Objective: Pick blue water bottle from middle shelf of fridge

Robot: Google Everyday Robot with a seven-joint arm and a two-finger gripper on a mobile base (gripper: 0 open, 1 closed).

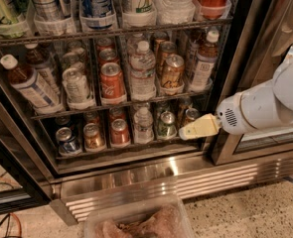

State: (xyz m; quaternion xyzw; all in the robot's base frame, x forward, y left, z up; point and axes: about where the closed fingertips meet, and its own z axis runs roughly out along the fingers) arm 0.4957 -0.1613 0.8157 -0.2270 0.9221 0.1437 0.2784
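Hovering at lower rack [111, 150], end effector [198, 128], grip unclear; amber-necked blue water bottle [204, 66] on middle shelf [121, 104].

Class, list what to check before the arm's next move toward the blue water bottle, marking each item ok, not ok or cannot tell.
1. Fridge front open: ok.
2. Blue water bottle upright on the middle shelf: ok.
3. Gripper at bottle height: not ok, level with the shelf below.
4. Gripper roughly under the bottle's lane: ok.
5. Room beside the gold can: cannot tell.
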